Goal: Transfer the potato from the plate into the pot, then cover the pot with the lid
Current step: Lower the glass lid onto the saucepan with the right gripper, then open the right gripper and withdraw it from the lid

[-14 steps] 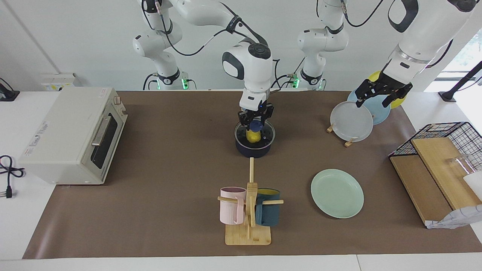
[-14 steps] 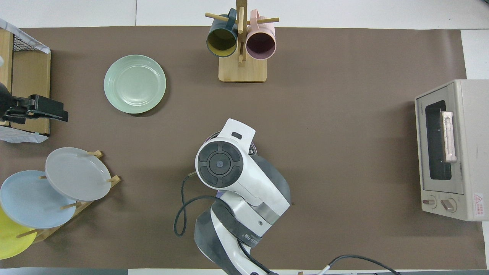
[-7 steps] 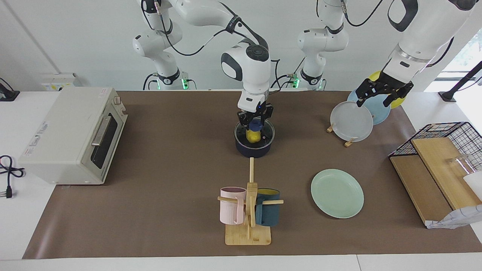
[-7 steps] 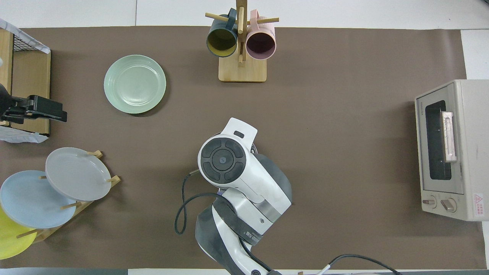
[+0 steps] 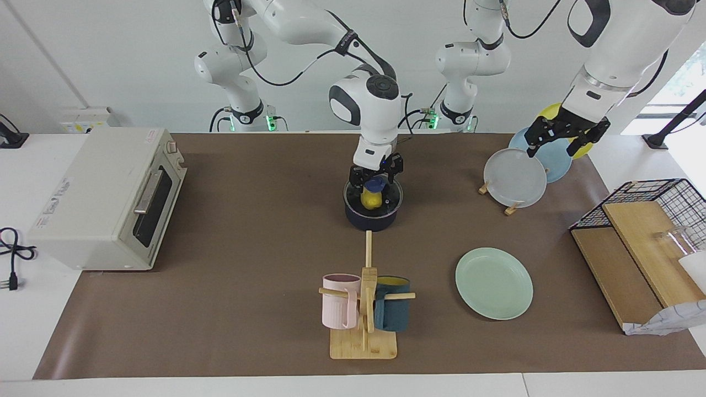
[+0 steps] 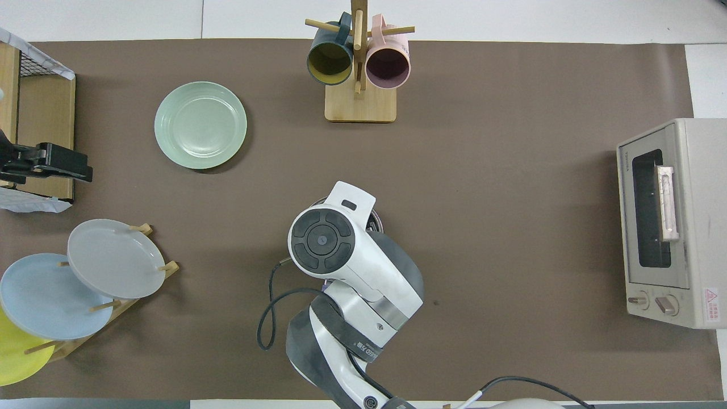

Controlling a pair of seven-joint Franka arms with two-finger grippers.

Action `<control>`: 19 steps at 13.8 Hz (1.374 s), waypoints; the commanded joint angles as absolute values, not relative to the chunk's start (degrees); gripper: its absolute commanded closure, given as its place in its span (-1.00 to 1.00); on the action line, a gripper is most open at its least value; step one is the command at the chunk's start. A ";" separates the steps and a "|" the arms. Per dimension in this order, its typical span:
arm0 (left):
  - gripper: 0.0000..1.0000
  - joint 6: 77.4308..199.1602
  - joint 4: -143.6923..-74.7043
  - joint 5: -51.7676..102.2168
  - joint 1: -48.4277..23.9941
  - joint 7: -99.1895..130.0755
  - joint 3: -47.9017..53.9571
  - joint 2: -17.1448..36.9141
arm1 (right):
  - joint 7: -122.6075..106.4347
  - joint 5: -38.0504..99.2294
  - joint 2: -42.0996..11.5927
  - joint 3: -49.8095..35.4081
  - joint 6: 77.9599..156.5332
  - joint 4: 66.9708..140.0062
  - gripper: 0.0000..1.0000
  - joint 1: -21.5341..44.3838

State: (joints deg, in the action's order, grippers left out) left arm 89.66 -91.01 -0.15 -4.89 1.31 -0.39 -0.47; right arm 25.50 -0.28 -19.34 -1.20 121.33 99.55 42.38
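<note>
While the lid (image 5: 373, 194) sits on the pot (image 5: 372, 216) at mid-surface, the potato (image 5: 371, 200) shows yellow through its glass. Right gripper (image 5: 375, 177): directly above the blue knob; its fingers are spread. Left gripper (image 5: 567, 134): raised beside the upright plates, fingers spread. Green plate (image 5: 494, 283): bare, toward the left arm's end.

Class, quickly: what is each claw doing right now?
Right claw: open around the lid knob, over the pot.
Left claw: open, holding nothing, raised beside the upright plates.
</note>
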 commanded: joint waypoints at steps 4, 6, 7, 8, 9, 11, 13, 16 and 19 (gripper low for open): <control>-1.00 89.47 -91.05 -1.49 -4.39 1.05 0.09 -0.97 | 25.22 0.26 -18.90 -1.06 115.52 93.27 -1.00 41.23; -1.00 88.68 -91.06 -1.49 -4.40 1.14 0.09 -1.23 | 25.22 0.35 -18.46 -0.44 108.40 88.09 -1.00 40.35; -1.00 88.77 -91.05 -1.49 -4.39 1.14 -0.09 -1.23 | 25.22 0.26 -17.67 -0.27 104.37 85.37 -1.00 38.95; -1.00 88.86 -91.05 -1.41 -4.39 1.14 -0.09 -1.23 | 25.22 0.26 -16.45 -0.09 101.19 83.78 -1.00 37.89; -1.00 88.86 -91.05 -1.49 -4.39 1.14 -0.09 -1.23 | 25.14 0.26 -14.61 0.00 99.07 83.59 -1.00 36.14; -1.00 88.86 -91.05 -1.49 -4.39 1.14 -0.09 -1.23 | 24.61 0.35 -10.57 0.00 95.38 83.76 -1.00 31.31; -1.00 88.86 -91.05 -1.41 -4.39 1.14 -0.09 -1.23 | 24.52 0.53 -6.26 0.00 91.87 84.64 -1.00 25.43; -1.00 88.86 -91.05 -1.41 -4.39 1.14 -0.09 -1.23 | 17.01 0.88 -3.35 -0.17 87.29 84.46 -1.00 15.15; -1.00 88.77 -91.05 -1.41 -4.39 1.14 -0.09 -1.23 | 4.77 0.01 -1.33 0.61 83.67 86.90 -1.00 10.55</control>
State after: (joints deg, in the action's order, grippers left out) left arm 89.62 -91.01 -0.27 -4.89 1.31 -0.44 -0.61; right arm 10.02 -0.15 -3.41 0.94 83.91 83.40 12.40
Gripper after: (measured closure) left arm 0.000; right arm 0.000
